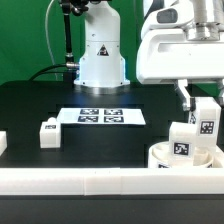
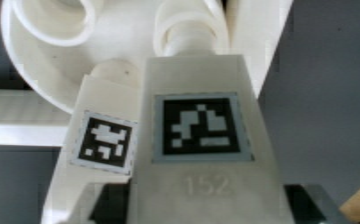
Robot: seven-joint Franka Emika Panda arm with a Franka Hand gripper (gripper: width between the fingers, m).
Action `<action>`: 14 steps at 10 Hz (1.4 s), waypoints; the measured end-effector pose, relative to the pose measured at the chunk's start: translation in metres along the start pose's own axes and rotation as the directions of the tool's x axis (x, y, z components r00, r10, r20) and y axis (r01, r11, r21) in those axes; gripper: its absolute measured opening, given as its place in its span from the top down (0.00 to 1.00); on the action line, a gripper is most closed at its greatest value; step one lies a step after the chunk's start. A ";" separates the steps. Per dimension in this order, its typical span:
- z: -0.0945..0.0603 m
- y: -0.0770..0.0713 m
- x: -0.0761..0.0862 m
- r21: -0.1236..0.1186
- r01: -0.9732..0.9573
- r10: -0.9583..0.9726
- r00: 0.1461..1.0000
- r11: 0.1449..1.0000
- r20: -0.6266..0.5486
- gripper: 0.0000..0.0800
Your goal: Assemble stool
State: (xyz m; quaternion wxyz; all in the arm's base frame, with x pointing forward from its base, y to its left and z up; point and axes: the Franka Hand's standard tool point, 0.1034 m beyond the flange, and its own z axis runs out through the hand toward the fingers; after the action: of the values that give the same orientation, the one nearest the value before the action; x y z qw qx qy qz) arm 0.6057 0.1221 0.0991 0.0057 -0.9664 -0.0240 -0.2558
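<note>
Starting at the frame's left, 1 loose leg [image 1: 48, 132] sits on the black bench [image 1: 30, 105], with the marker board [image 1: 100, 116] at centre. At lower right, the seat disc [image 1: 160, 156] carries 1 seated leg [image 1: 182, 142]. Just right of it, the hand [image 1: 200, 104] clamps the held leg [image 1: 207, 120] by its sides. This looks like the leg-fitting step. Next, the held leg needs aligning over a free hole, then lowering straight.

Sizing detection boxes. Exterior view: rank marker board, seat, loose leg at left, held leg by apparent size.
1. marker board, widest.
2. seat, partly cut off and hidden, so unsure against the board.
3. held leg and loose leg: near alike. The held one looks slightly bigger but may sit nearer the camera, so unranked.
</note>
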 end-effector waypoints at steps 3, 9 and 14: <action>0.001 0.002 -0.006 -0.003 0.001 -0.001 1.000 1.000 0.006 0.58; 0.002 0.000 -0.006 0.000 0.011 -0.011 0.999 1.000 -0.050 0.58; -0.002 0.005 0.000 -0.006 0.024 -0.024 0.999 1.000 -0.044 0.19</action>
State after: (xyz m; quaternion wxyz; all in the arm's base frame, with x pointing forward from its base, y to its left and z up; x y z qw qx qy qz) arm 0.6051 0.1166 0.1013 0.0004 -0.9601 -0.0349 -0.2773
